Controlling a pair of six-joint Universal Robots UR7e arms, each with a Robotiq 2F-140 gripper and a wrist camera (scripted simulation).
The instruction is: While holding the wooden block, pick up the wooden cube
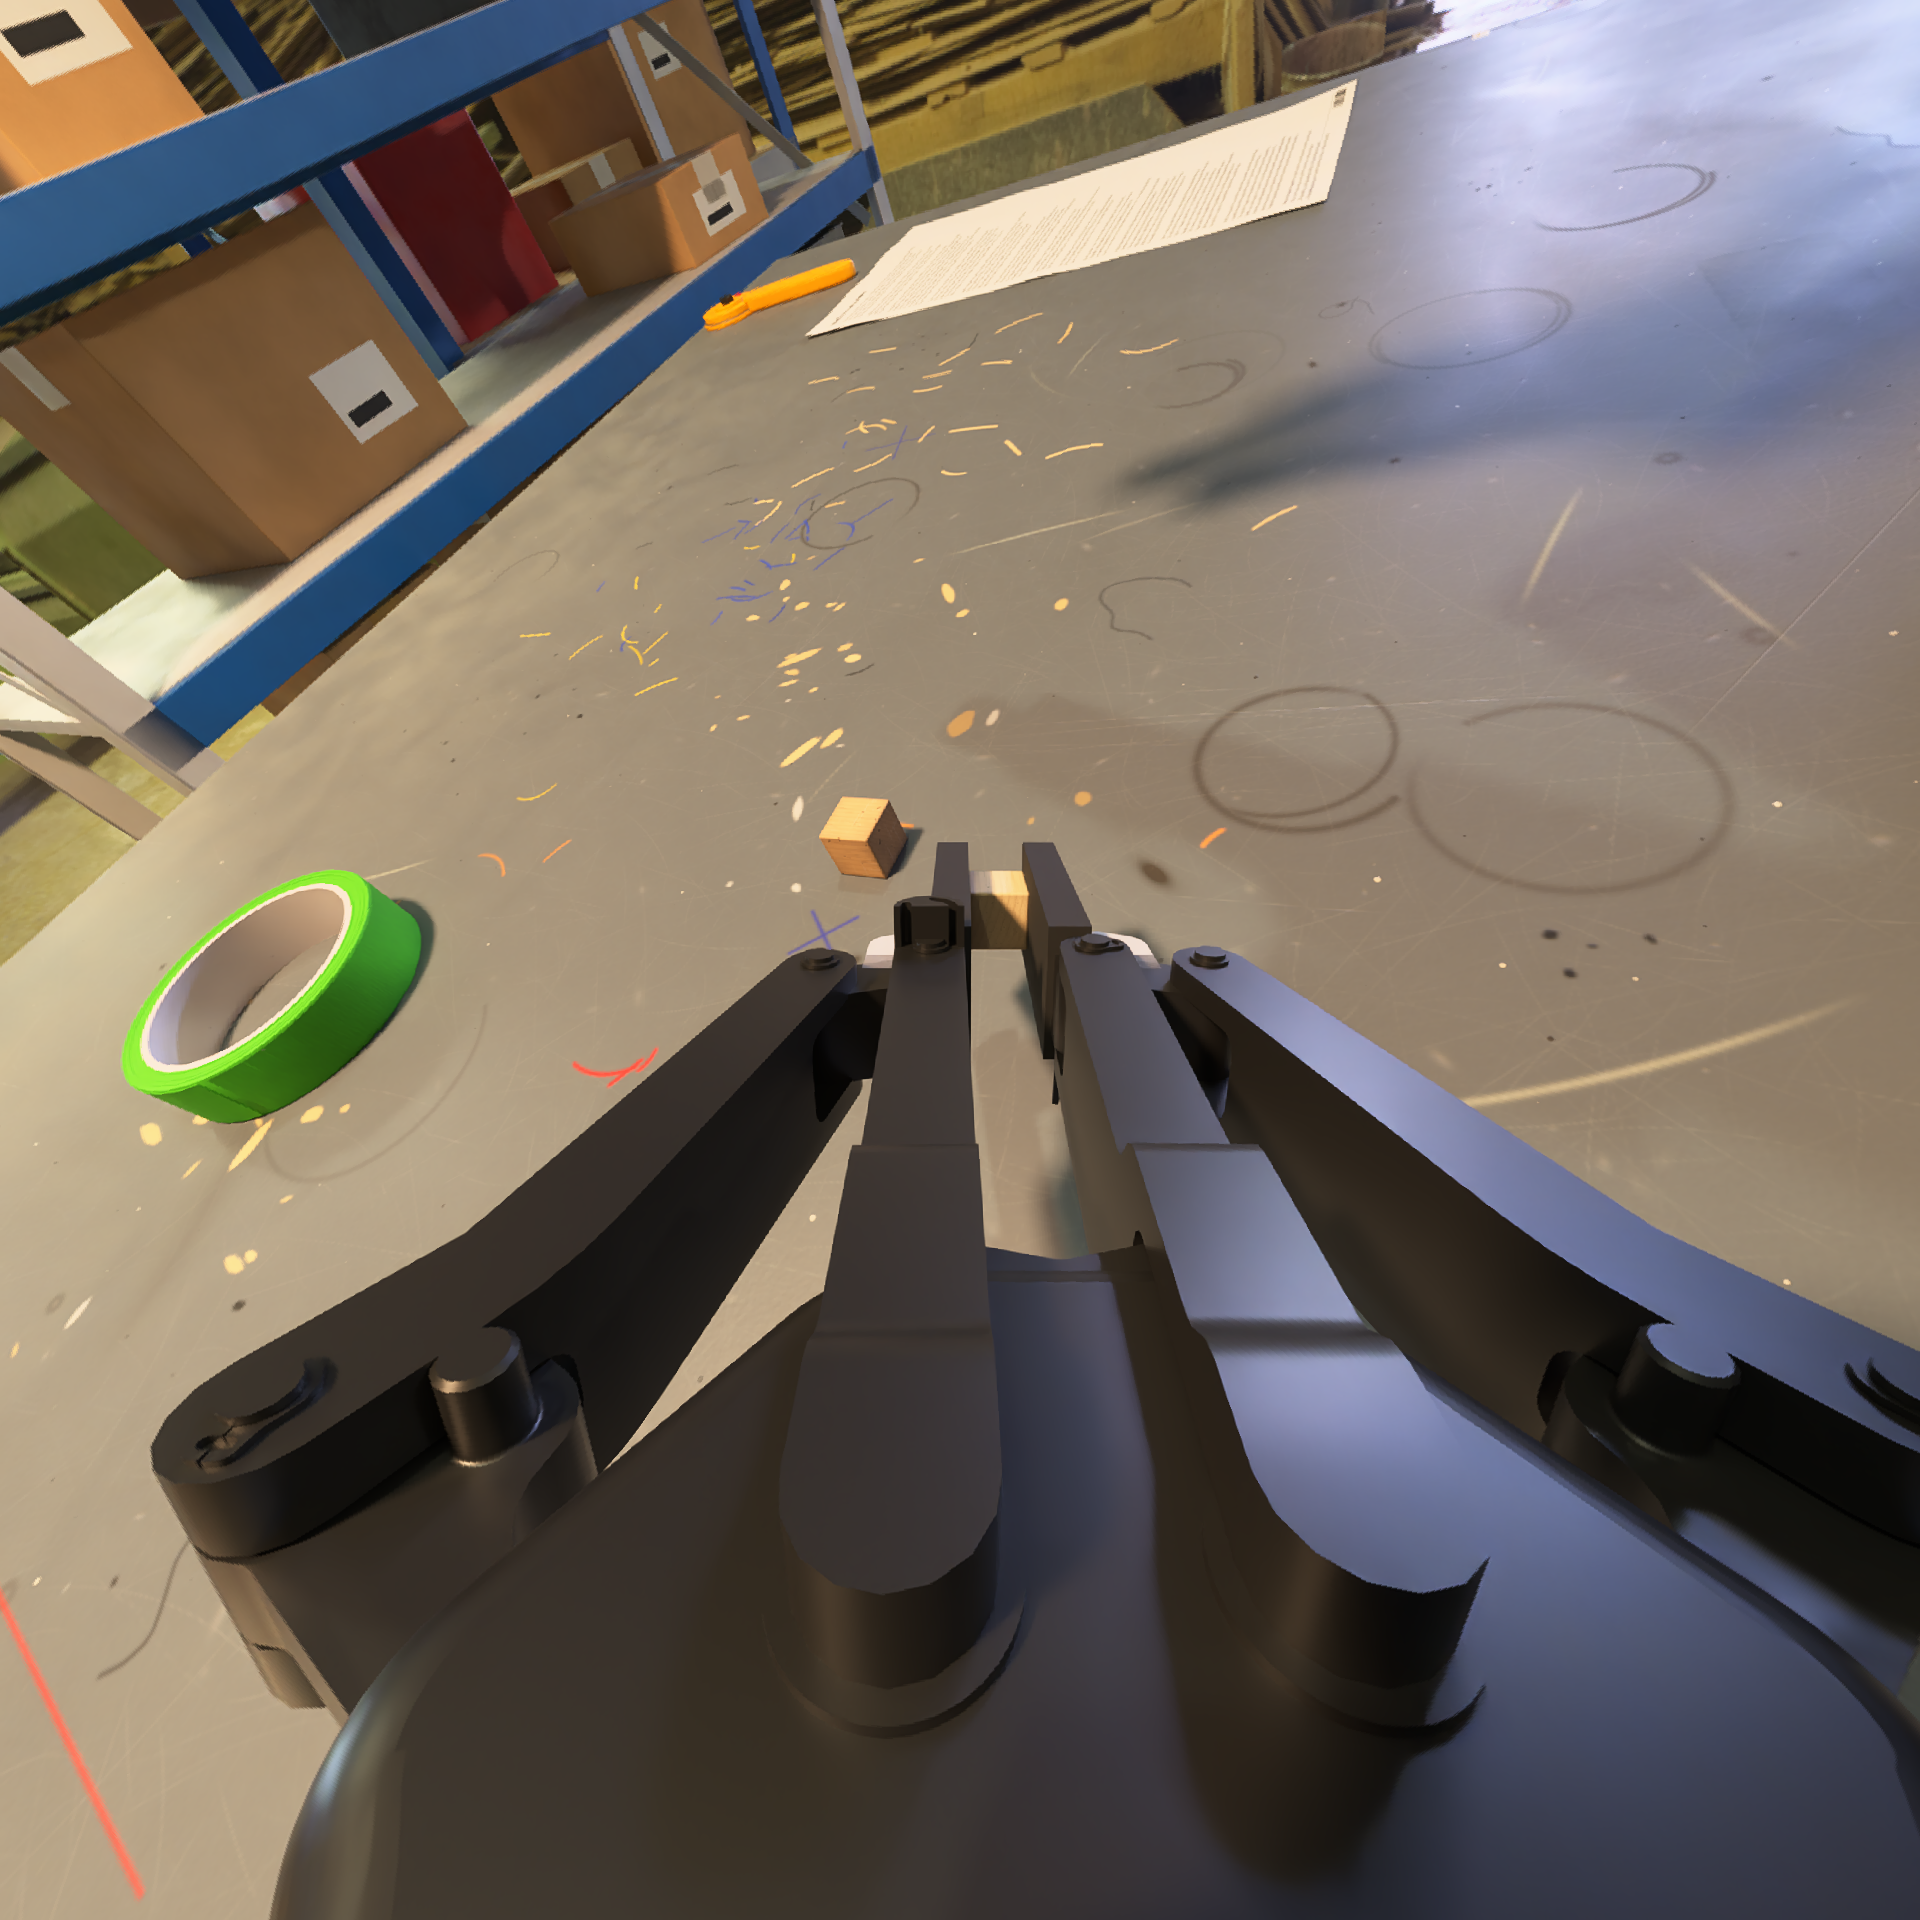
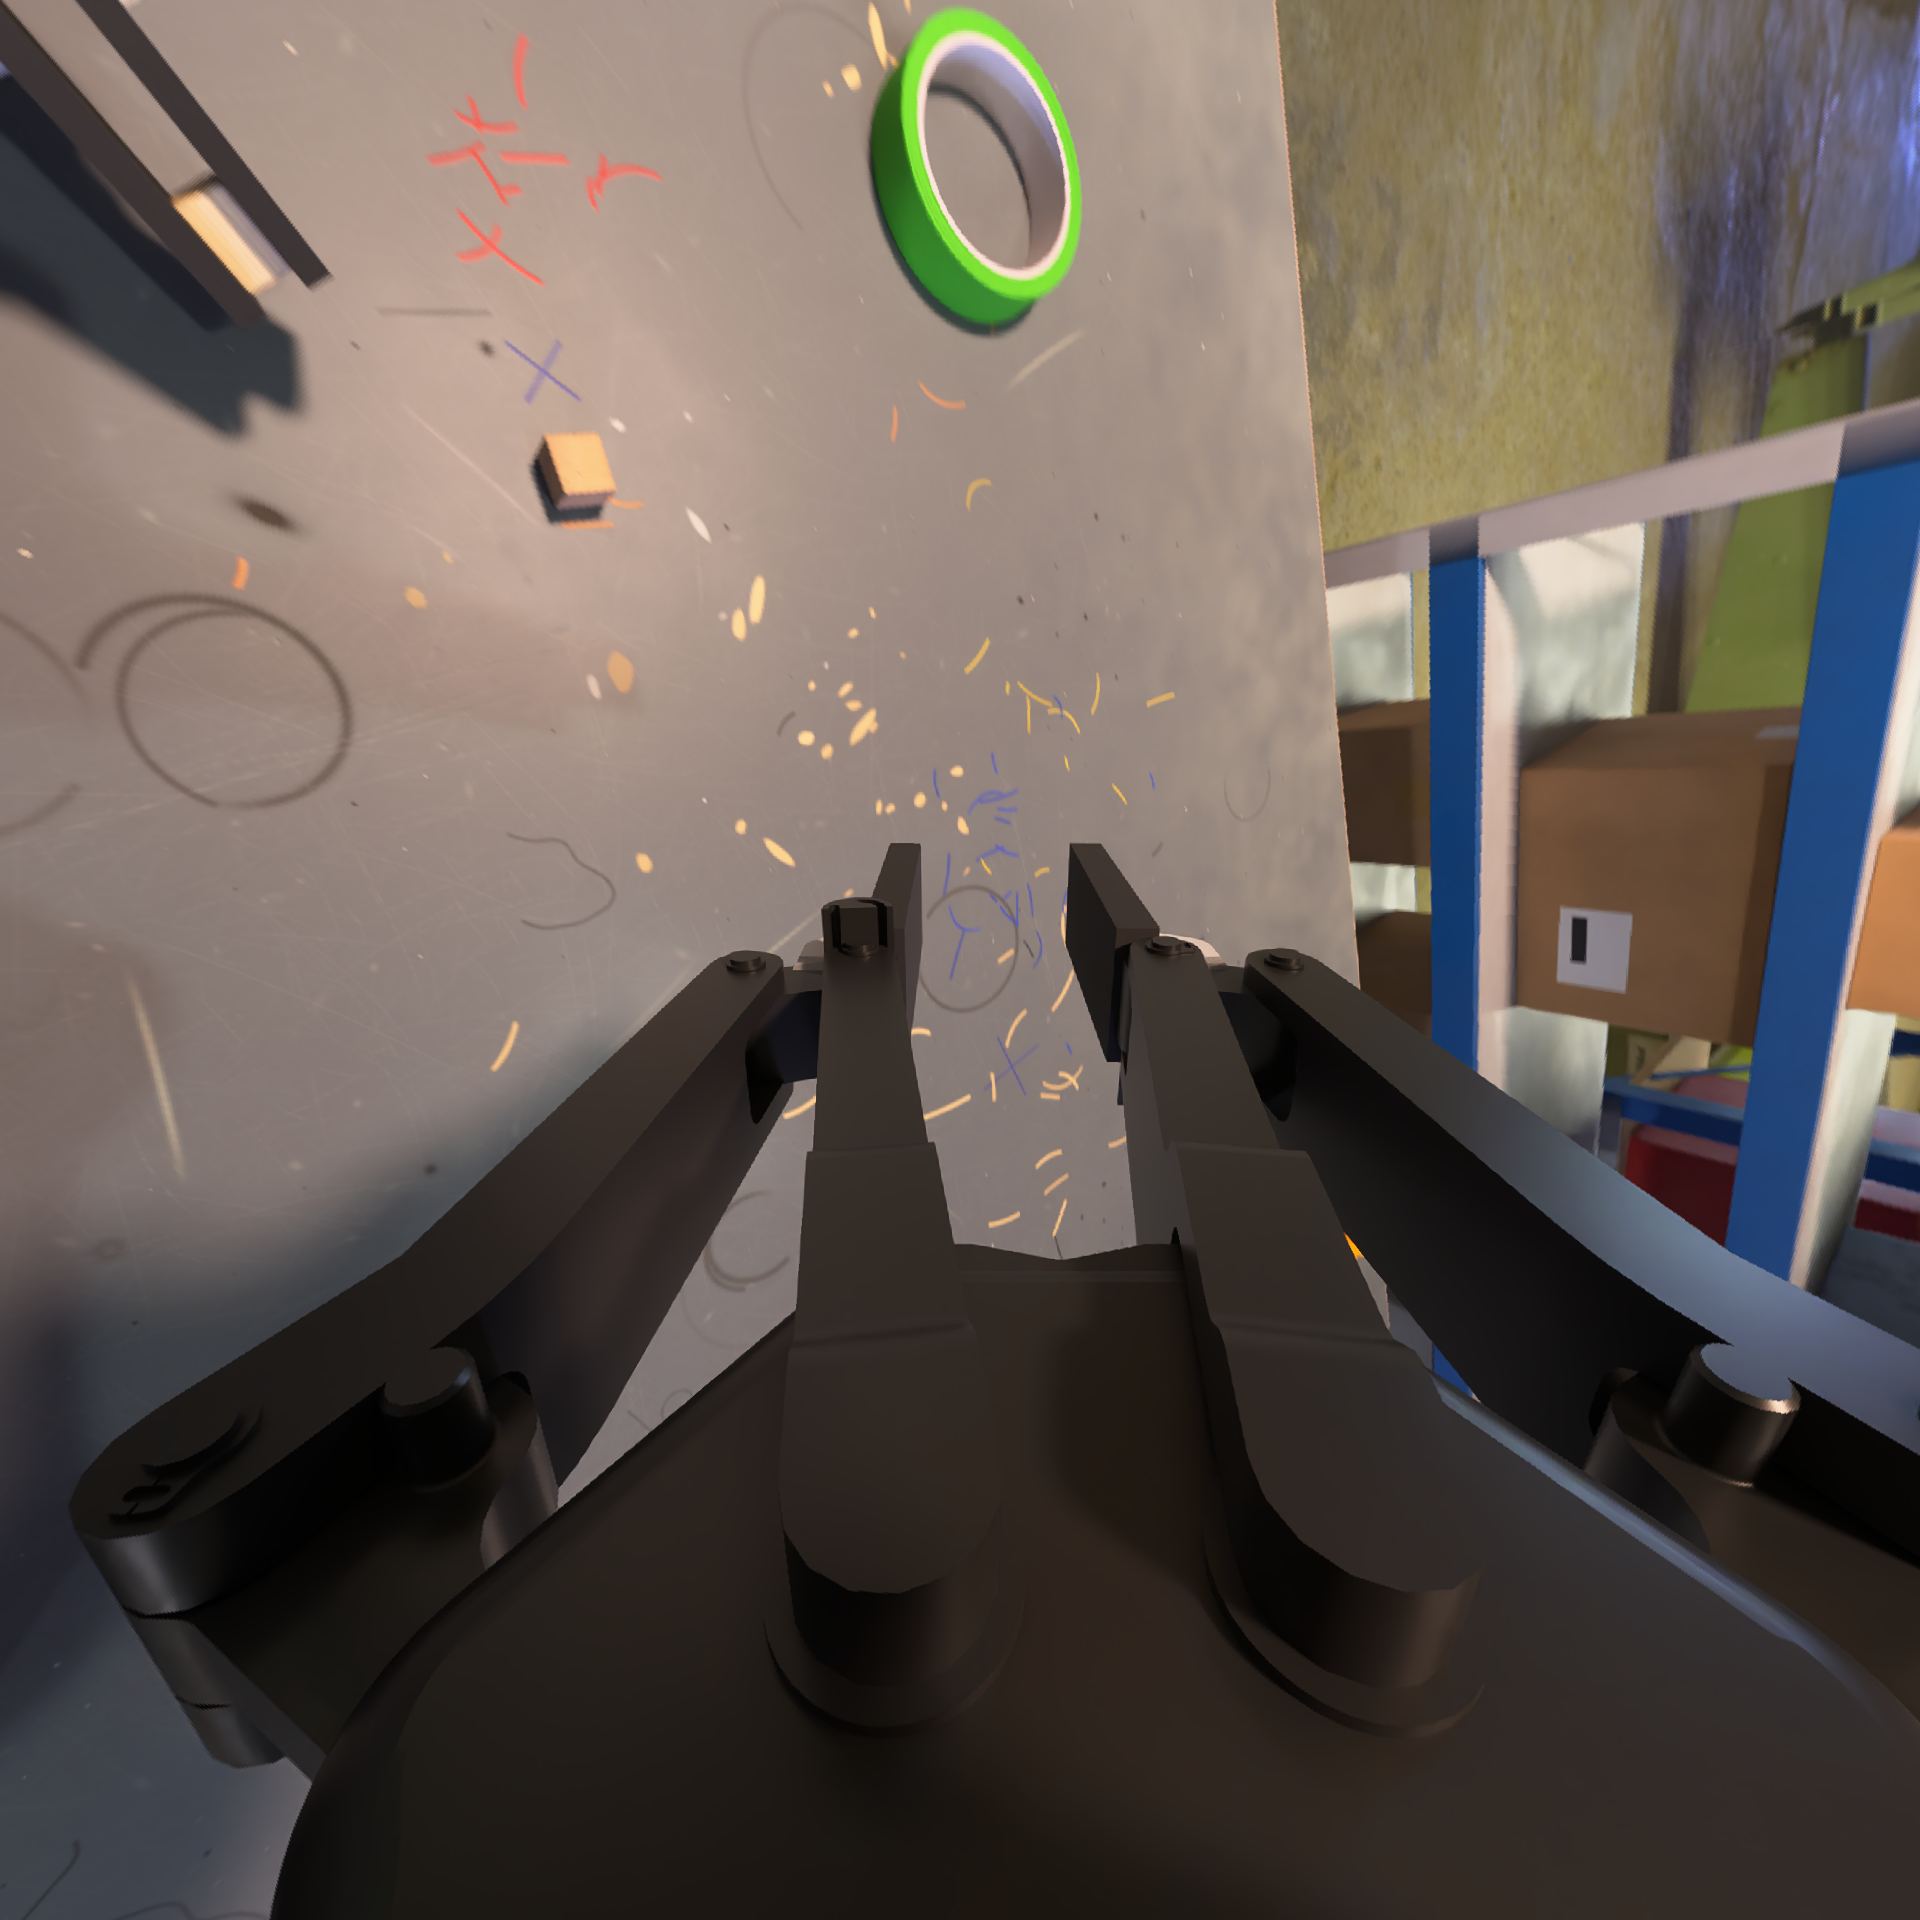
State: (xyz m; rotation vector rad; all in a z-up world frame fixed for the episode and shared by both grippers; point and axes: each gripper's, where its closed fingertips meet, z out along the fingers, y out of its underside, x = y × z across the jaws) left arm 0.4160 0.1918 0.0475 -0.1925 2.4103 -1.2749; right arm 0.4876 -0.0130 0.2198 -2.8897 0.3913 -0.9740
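Note:
My left gripper point(image 1: 997, 868) is shut on a pale wooden block point(image 1: 1000, 910), held above the grey table. A small wooden cube point(image 1: 862, 836) lies on the table just left of and beyond its fingertips. In the right wrist view the cube point(image 2: 575, 470) lies at the upper left, far ahead of my right gripper point(image 2: 992, 868), which is open and empty over the table. The left gripper's fingers point(image 2: 208, 197) with the block point(image 2: 231, 237) between them show at the top left of that view.
A green tape roll point(image 1: 272, 1000) lies to the left; it also shows in the right wrist view point(image 2: 977, 171). A paper sheet point(image 1: 1101, 208) and an orange cutter point(image 1: 779, 293) lie at the far edge. Blue shelving point(image 1: 312, 135) with cardboard boxes stands beside the table.

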